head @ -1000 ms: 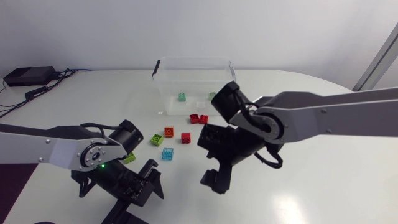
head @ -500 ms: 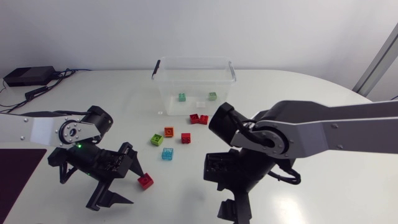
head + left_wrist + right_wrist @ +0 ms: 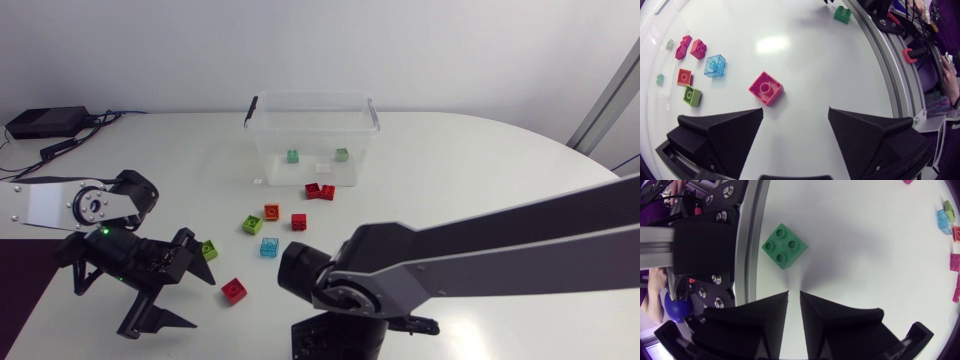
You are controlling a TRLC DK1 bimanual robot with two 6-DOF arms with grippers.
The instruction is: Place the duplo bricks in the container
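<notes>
Meanwhile, over the last 1 s the left arm (image 3: 60, 205) has been drawn back, away from the container (image 3: 312, 105), and its jaws are held wide apart and empty. A red brick (image 3: 766, 88), already seen 1 s ago, lies on the desk (image 3: 480, 180) just ahead of them, well apart from the container. The right arm (image 3: 470, 255) has been swung from over the open desk well in front of the container to the desk edge farthest from it. Its jaws are clenched almost together on nothing, and a green brick (image 3: 784, 245) lies just ahead of them by that edge. 2 green bricks (image 3: 292, 156) are seen inside the container, while the others are scattered on the desk outside it. Nothing is being carried, so no progress has been added by these moves. The green brick is judged to be the right arm's likely next pick, for which its jaws would first have to be spread.
</notes>
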